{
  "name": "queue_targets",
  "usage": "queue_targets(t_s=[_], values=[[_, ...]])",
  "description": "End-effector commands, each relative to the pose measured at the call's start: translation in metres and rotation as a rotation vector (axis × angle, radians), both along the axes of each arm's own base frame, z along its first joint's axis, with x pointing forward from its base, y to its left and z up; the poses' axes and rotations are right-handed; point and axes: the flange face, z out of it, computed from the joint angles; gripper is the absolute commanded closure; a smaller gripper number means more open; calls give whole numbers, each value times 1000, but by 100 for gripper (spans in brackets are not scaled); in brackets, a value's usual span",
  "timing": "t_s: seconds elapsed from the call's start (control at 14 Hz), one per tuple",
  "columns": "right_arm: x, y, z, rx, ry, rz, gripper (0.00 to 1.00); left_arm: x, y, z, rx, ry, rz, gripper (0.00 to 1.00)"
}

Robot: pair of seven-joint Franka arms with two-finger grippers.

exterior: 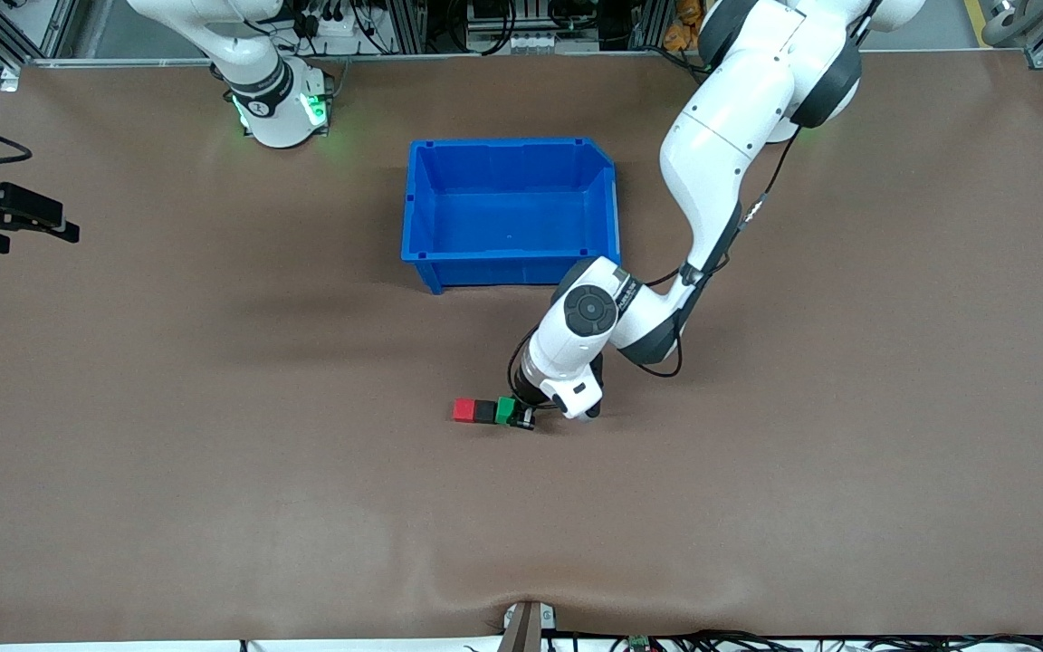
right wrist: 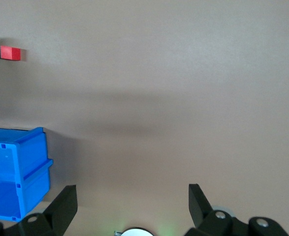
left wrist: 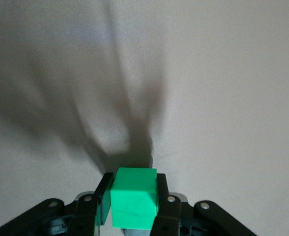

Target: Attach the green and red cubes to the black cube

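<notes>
The red cube (exterior: pixel 464 410), black cube (exterior: pixel 484 411) and green cube (exterior: pixel 505 410) lie in a touching row on the brown table, nearer to the front camera than the blue bin, with the black one in the middle. My left gripper (exterior: pixel 520 417) is down at the table and shut on the green cube (left wrist: pixel 133 196), which fills the space between its fingers (left wrist: pixel 165 206) and hides the black cube in the left wrist view. My right gripper (exterior: pixel 23 219) waits open and empty over the right arm's end of the table. The right wrist view shows the row far off, with the red cube (right wrist: pixel 10 52) at its end.
An empty blue bin (exterior: pixel 508 143) stands mid-table, farther from the front camera than the cubes; it also shows in the right wrist view (right wrist: pixel 33 162). The right arm's base (exterior: pixel 282 109) stands at the table's back edge. Bare brown table surrounds the cubes.
</notes>
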Motion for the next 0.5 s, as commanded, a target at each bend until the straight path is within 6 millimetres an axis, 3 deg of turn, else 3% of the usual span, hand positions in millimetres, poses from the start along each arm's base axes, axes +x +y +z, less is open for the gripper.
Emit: queue_targets(t_s=[0.0, 0.07, 0.14, 0.21, 0.43], values=[[-7, 3, 0, -17, 29, -68, 0, -20, -8, -26, 50, 90, -13, 72], [-7, 4, 1, -18, 31, -83, 0, -19, -8, -23, 50, 90, -12, 61], [-8, 4, 3, -18, 33, -84, 0, -18, -8, -21, 49, 89, -11, 27], [-7, 4, 3, -18, 33, -82, 0, -18, -9, -16, 43, 88, -9, 0], [-7, 3, 5, -20, 25, -84, 0, -15, -7, 6, 53, 114, -15, 0]])
